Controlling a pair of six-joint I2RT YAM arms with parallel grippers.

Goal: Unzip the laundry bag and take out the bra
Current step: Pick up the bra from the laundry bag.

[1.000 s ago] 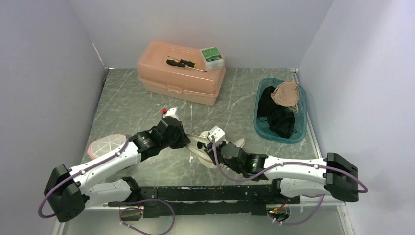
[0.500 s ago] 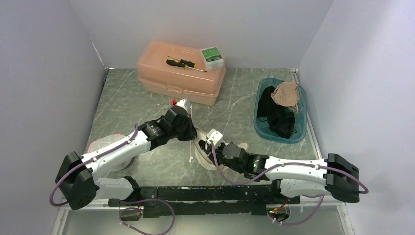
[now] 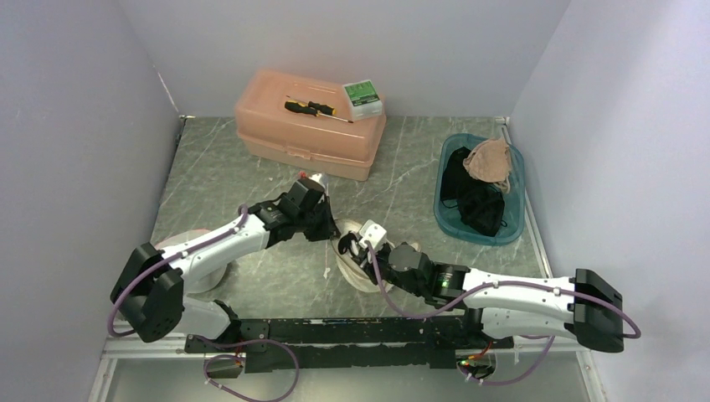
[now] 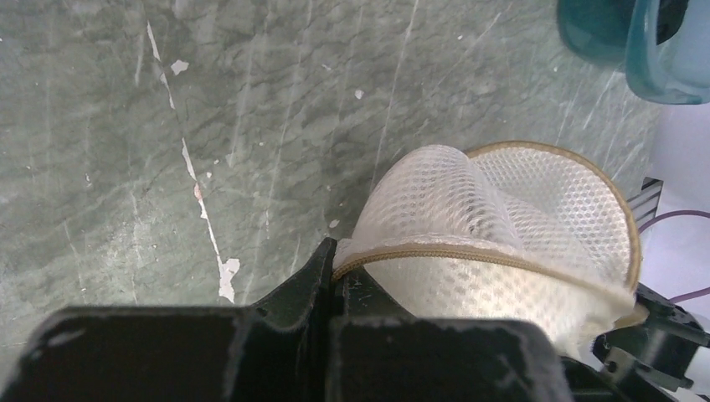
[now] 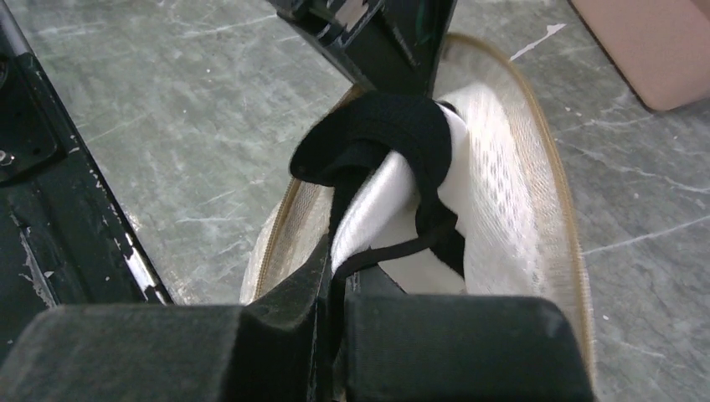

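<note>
In the middle of the top view, on the table [image 3: 402,180], we find the laundry bag [image 4: 511,209] between both arms, with the bra [image 5: 393,142] at its mouth. Bare marble spreads to the upper left, and a teal bin [image 3: 490,239] stands to the right. Our left gripper [image 4: 335,270] pinches the zipper rim tight. Our right gripper [image 5: 335,266] is clamped on the bra.

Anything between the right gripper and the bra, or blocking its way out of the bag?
Nothing visible: right gripper is shut on the bra, which sticks out of the open bag; left gripper pinches the bag's rim.
</note>
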